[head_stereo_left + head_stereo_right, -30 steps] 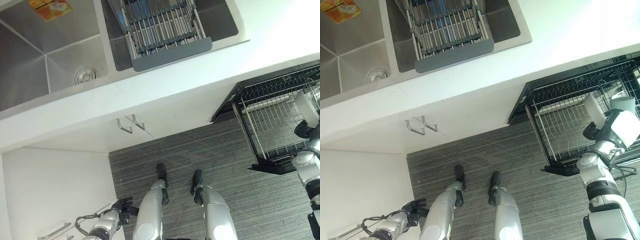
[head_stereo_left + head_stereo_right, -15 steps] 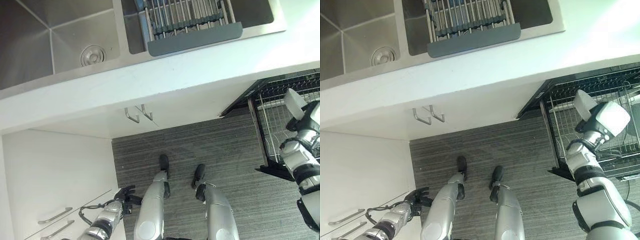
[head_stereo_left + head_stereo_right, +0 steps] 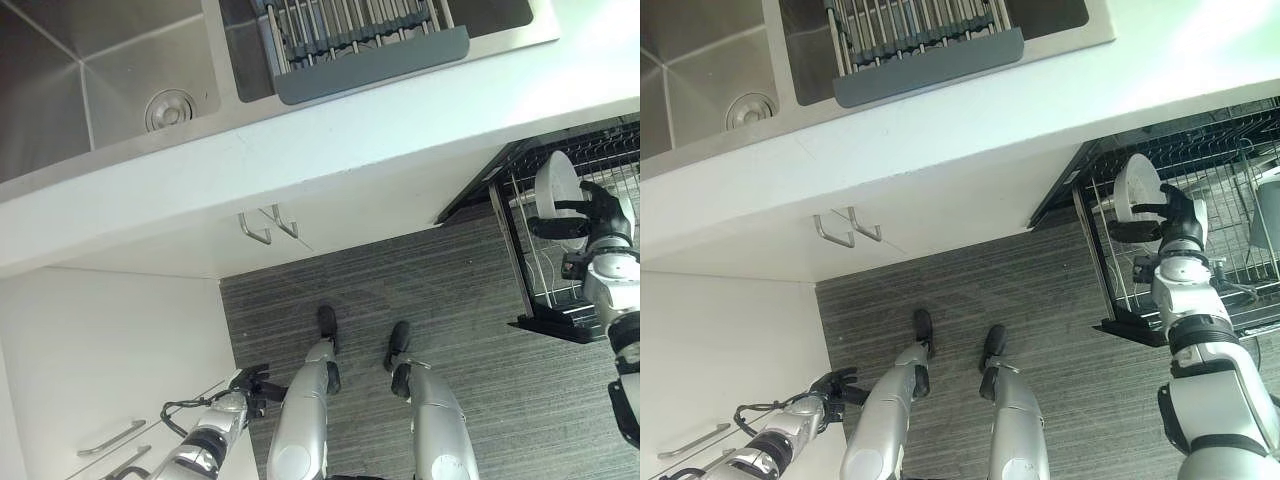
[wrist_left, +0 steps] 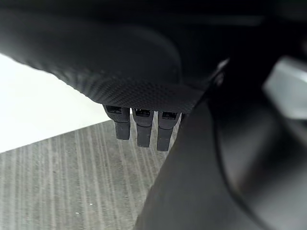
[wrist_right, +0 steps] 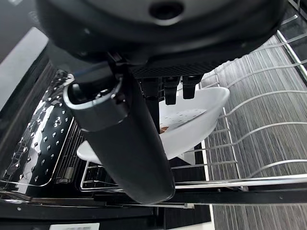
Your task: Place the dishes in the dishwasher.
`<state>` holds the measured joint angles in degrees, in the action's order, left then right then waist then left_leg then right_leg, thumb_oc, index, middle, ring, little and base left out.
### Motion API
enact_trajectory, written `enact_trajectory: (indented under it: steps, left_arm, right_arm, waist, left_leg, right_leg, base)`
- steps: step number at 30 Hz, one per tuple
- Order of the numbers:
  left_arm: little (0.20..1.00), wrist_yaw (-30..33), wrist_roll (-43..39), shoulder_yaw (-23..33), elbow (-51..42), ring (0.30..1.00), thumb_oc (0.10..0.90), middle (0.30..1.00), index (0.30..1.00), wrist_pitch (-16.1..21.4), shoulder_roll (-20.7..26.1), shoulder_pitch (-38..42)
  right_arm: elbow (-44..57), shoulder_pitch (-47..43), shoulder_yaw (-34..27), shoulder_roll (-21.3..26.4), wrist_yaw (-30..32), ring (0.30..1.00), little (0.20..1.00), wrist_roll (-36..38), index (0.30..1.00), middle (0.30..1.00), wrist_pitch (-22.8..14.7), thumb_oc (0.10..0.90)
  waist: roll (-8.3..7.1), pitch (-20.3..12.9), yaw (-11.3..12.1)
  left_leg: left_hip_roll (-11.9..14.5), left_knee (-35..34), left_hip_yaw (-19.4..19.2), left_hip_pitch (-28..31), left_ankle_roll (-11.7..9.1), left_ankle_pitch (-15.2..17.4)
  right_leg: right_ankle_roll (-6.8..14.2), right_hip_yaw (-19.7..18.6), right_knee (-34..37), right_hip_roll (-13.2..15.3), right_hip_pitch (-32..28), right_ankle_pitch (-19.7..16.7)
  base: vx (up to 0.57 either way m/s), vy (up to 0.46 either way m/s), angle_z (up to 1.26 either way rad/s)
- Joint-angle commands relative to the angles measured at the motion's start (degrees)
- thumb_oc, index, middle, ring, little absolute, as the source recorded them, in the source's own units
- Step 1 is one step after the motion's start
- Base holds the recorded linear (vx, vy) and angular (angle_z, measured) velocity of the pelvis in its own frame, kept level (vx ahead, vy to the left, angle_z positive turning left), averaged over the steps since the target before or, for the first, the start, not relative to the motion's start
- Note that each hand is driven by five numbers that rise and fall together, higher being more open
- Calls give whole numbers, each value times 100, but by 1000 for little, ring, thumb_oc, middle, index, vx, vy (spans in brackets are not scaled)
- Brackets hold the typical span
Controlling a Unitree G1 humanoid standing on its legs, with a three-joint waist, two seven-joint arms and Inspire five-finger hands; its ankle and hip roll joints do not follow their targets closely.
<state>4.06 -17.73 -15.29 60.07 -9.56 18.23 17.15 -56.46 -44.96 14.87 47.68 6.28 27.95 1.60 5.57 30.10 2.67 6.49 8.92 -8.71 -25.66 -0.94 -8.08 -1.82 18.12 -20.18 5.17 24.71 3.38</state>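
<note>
Gripping a white plate (image 3: 1134,187), the right hand (image 3: 1175,215) hovers over the dishwasher rack (image 3: 1230,190).

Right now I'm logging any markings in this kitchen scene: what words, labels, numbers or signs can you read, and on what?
None can be read.
White dish in the right robot hand: a faint speckled patch, not legible as text.
Dishwasher rack, sink, drying rack: no visible print.

Silver-grey arms end in a dark right hand (image 3: 1175,215), textured black casing
</note>
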Motion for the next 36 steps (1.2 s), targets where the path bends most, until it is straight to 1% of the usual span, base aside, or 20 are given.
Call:
enact_trajectory:
  steps: [1, 2, 4, 5, 6, 7, 8, 10, 11, 12, 15, 19, 22, 24, 28, 29, 30, 31, 35, 36]
  left_arm:
    - [900, -106, -74, -41, -15, 900, 800, 900, 900, -91, 221, -240]
    - [900, -124, -75, -27, -14, 900, 800, 900, 900, -90, 240, -253]
    - [900, -149, -82, 7, 0, 900, 800, 900, 900, -88, 267, -259]
    - [900, -141, -82, 40, -49, 900, 800, 900, 900, -137, 294, -264]
    - [900, -139, -87, 55, -61, 900, 800, 900, 900, -137, 302, -284]
    - [900, -125, -142, 77, -69, 900, 800, 900, 900, -132, 324, -321]
    - [900, -115, -154, 119, -84, 900, 800, 900, 900, -132, 325, -354]
    - [900, -76, -173, 160, -117, 900, 800, 900, 900, -142, 321, -399]
    - [900, -37, -191, 194, -153, 900, 800, 900, 900, -155, 316, -433]
    - [900, 39, -243, 284, -241, 900, 800, 900, 900, -199, 304, -503]
    - [900, 100, -268, 356, -297, 900, 800, 900, 900, -216, 274, -562]
    - [900, 178, -296, 481, -372, 900, 800, 900, 900, -209, 229, -635]
    - [900, 220, -305, 559, -404, 900, 800, 900, 900, -199, 209, -705]
    - [900, 244, -295, 621, -431, 900, 800, 900, 900, -220, 178, -751]
    - [900, 276, -374, 700, -373, 900, 800, 900, 900, -171, 60, -831]
    - [900, 288, -423, 739, -349, 900, 800, 900, 900, -129, -7, -890]
    - [900, 290, -427, 760, -336, 900, 800, 900, 900, -101, -41, -929]
    - [900, 283, -436, 803, -298, 900, 800, 900, 900, -53, -115, -997]
    - [900, 236, -424, 865, -193, 900, 800, 900, 900, 73, -244, -1143]
    - [900, 227, -419, 876, -167, 900, 800, 900, 900, 94, -265, -1166]
  right_arm:
    - [273, 0, 201, -216, -253, 900, 900, -29, 900, 900, -281, 800]
    - [306, 9, 125, -185, -290, 900, 900, 48, 900, 900, -351, 800]
    - [428, -17, 7, -140, -331, 900, 900, -185, 900, 900, -492, 800]
    - [670, 16, -65, -74, -210, 900, 900, -492, 900, 900, -415, 800]
    - [780, 80, -95, -47, -147, 900, 900, -535, 900, 900, -424, 800]
    - [1035, 206, -185, 22, -28, 900, 900, -663, 900, 900, -343, 800]
    - [1216, 286, -240, 74, 43, 900, 900, -805, 900, 900, -182, 800]
    - [1582, 507, -385, 145, 155, 900, 900, -1012, 900, 900, -27, 800]
    - [1935, 691, -517, 180, 369, 900, 900, -1182, 900, 900, 282, 800]
    - [2562, 1131, -824, 224, 622, 900, 900, -1472, 900, 900, 723, 800]
    - [3024, 1490, -1017, 216, 727, 900, 900, -1708, 900, 900, 1111, 800]
    - [3577, 1990, -1358, 212, 1116, 900, 900, -1944, 900, 900, 1324, 800]
    - [4012, 2299, -1619, 170, 1318, 900, 900, -1928, 900, 900, 1306, 800]
    - [4394, 2481, -1788, 100, 1564, 900, 900, -1949, 900, 900, 1249, 800]
    - [5145, 2815, -2158, -2, 2047, 900, 900, -2017, 900, 900, 1297, 800]
    - [5465, 3019, -2346, -77, 2324, 900, 900, -1894, 900, 900, 1047, 800]
    - [5629, 3112, -2441, -127, 2421, 900, 900, -1869, 900, 900, 952, 800]
    - [5980, 3291, -2685, -233, 2593, 900, 900, -1868, 900, 900, 583, 800]
    - [6610, 3574, -3093, -463, 2831, 900, 900, -1851, 900, 900, -235, 800]
    - [6707, 3608, -3150, -502, 2838, 900, 900, -1867, 900, 900, -302, 800]
  waist:
    - [-153, -127, 56]
    - [-162, -125, 51]
    - [-184, -118, 41]
    - [-205, -119, 20]
    - [-214, -119, 7]
    - [-241, -115, -30]
    - [-263, -108, -58]
    - [-297, -104, -122]
    - [-323, -94, -178]
    - [-374, -74, -304]
    - [-413, -64, -407]
    - [-458, -33, -546]
    - [-473, -31, -642]
    - [-480, -37, -717]
    - [-490, -76, -869]
    - [-487, -98, -945]
    - [-487, -112, -982]
    - [-480, -143, -1066]
    - [-454, -235, -1195]
    - [-452, -254, -1219]
  left_leg:
    - [-15, 826, -52, 36, -192, 1508]
    - [-15, 826, -47, 60, -191, 1510]
    - [-13, 826, -64, 109, -184, 1516]
    - [-6, 826, -70, 129, -179, 1511]
    - [0, 826, -74, 141, -177, 1509]
    - [1, 826, -75, 171, -171, 1512]
    - [5, 826, -91, 192, -161, 1515]
    - [16, 826, -109, 220, -153, 1517]
    - [31, 826, -134, 241, -146, 1518]
    - [52, 826, -175, 281, -123, 1535]
    - [74, 826, -222, 307, -111, 1552]
    - [109, 826, -294, 336, -93, 1543]
    - [125, 826, -337, 370, -87, 1556]
    - [139, 826, -370, 400, -85, 1576]
    - [174, 826, -442, 468, -95, 1630]
    - [192, 826, -486, 524, -96, 1657]
    - [200, 826, -508, 557, -99, 1676]
    - [211, 826, -552, 637, -103, 1715]
    - [229, 826, -629, 786, -114, 1799]
    - [232, 826, -644, 816, -116, 1813]
  right_leg:
    - [672, -353, 84, 43, -256, 554]
    - [673, -354, 81, 43, -278, 556]
    - [687, -348, 64, 53, -307, 555]
    - [690, -358, 42, 51, -313, 559]
    - [690, -360, 36, 51, -320, 558]
    - [695, -371, 22, 46, -338, 558]
    - [696, -383, 5, 44, -342, 565]
    - [696, -411, 4, 34, -352, 557]
    - [697, -431, -14, 30, -350, 557]
    - [691, -505, -19, 0, -348, 558]
    - [681, -570, 14, -30, -355, 554]
    - [651, -652, -14, -54, -336, 568]
    - [632, -713, -21, -80, -344, 588]
    - [628, -773, -1, -109, -350, 590]
    - [631, -884, 73, -142, -387, 588]
    - [621, -936, 105, -157, -416, 588]
    - [619, -960, 126, -164, -439, 589]
    - [621, -1009, 181, -170, -495, 582]
    - [634, -1093, 299, -160, -621, 569]
    - [635, -1107, 299, -154, -637, 577]
  base:
    - [0, 0, 0]
    - [0, 0, 0]
    - [0, 0, 0]
    - [0, 0, 0]
    - [0, 0, 0]
    - [0, 0, 0]
    - [0, 0, 0]
    - [0, 0, 0]
    - [-13, 20, -4]
    - [-18, 21, -6]
    - [-25, 17, -8]
    - [-23, 5, -14]
    - [-3, 10, -9]
    - [-4, 26, -16]
    - [8, 60, -10]
    - [27, 87, -14]
    - [40, 118, -24]
    - [36, 98, -21]
    - [34, 82, -15]
    - [43, 73, -8]
